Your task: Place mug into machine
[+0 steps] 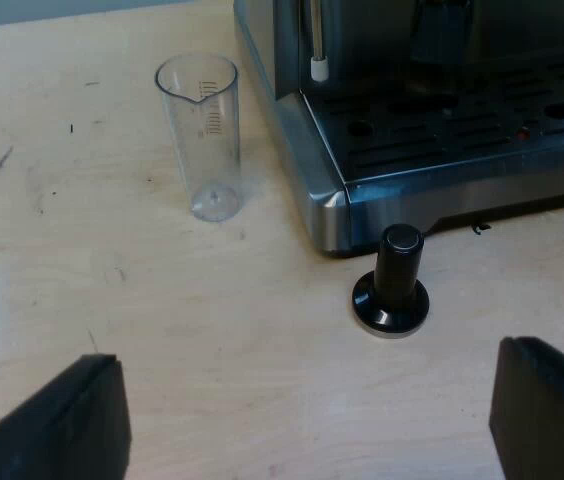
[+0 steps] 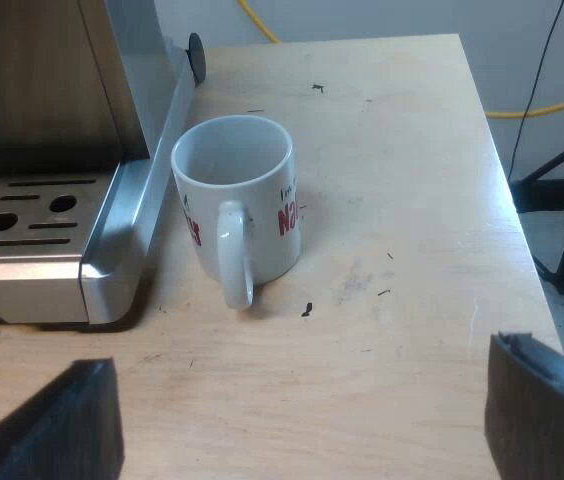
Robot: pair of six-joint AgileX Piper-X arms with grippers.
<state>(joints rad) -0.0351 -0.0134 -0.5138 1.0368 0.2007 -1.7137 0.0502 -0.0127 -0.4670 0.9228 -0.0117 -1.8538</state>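
A white mug (image 2: pixel 237 205) with red lettering stands upright on the wooden table beside the corner of the espresso machine (image 2: pixel 52 150), its handle turned toward my right gripper (image 2: pixel 297 420). That gripper is open and hangs apart from the mug, nothing between its fingers. My left gripper (image 1: pixel 312 420) is open too, over bare table short of the tamper. The machine's drip tray (image 1: pixel 462 130) with its slotted grate shows in the left wrist view.
A tamper with a black knob (image 1: pixel 392 285) stands at the machine's corner. A clear measuring glass (image 1: pixel 202 135) stands upright beside the machine. The table's edge (image 2: pixel 507 170) runs past the mug, with a yellow cable and a stand's legs beyond it.
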